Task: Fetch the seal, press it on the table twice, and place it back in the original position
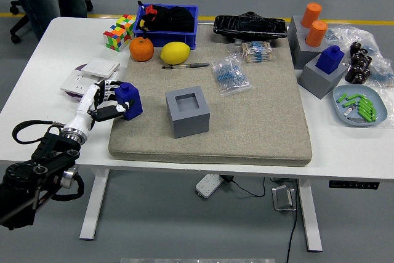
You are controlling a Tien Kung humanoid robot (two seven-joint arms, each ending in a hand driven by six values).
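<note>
Left robot hand [106, 101] pinches the blue seal [130, 100] at the mat's [258, 121] left edge.

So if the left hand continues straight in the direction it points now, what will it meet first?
The left hand, shut on the blue seal, points right across the beige mat. Going straight on, the seal would probably meet the empty grey holder block first, though its height above the mat is hard to judge.
</note>
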